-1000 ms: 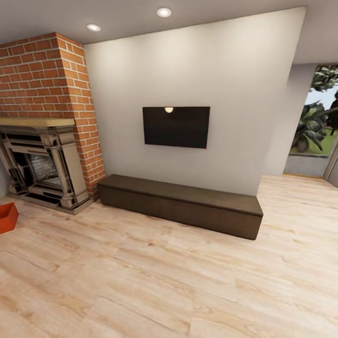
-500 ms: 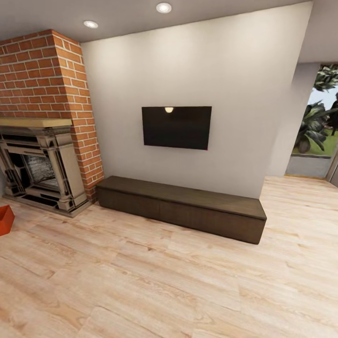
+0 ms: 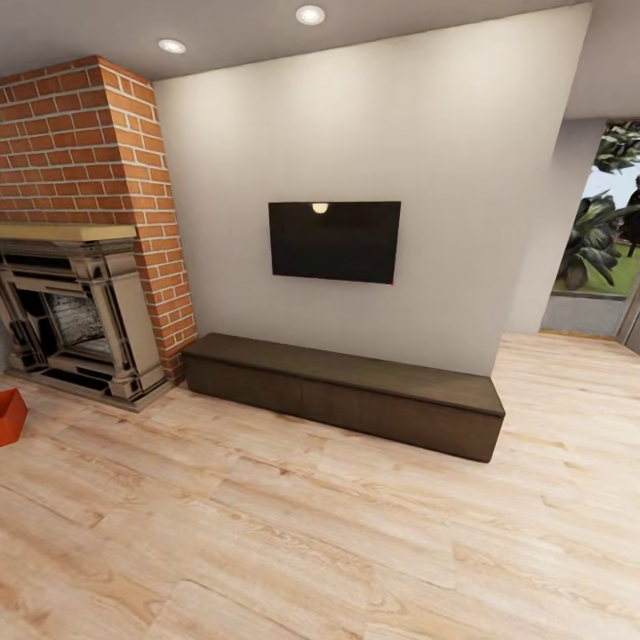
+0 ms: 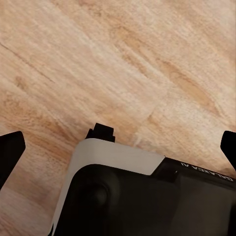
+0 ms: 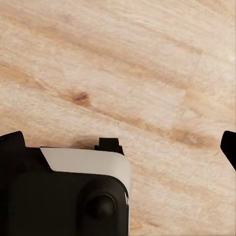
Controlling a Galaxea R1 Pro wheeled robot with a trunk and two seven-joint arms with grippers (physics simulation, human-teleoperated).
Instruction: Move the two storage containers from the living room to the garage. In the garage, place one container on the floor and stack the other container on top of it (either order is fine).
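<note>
One orange-red storage container [image 3: 10,416] stands on the light wood floor of the living room, cut off by the head view's left edge, in front of the fireplace [image 3: 80,324]. In the left wrist view my left gripper [image 4: 120,143] is open, its dark fingertips [image 4: 11,147] spread wide over bare planks. The right wrist view shows my right gripper [image 5: 120,142] open too, with nothing between its fingertips [image 5: 12,142].
A red brick chimney [image 3: 89,142] rises at the left. A black TV [image 3: 334,241] hangs on the white wall above a long low dark bench [image 3: 347,393]. At the right is an opening to greenery [image 3: 604,240]. My black and white base [image 4: 128,196] sits below the grippers.
The camera shifted a little between the earliest frame and half a second ago, so less of the container shows at the left edge. Since then nothing has moved.
</note>
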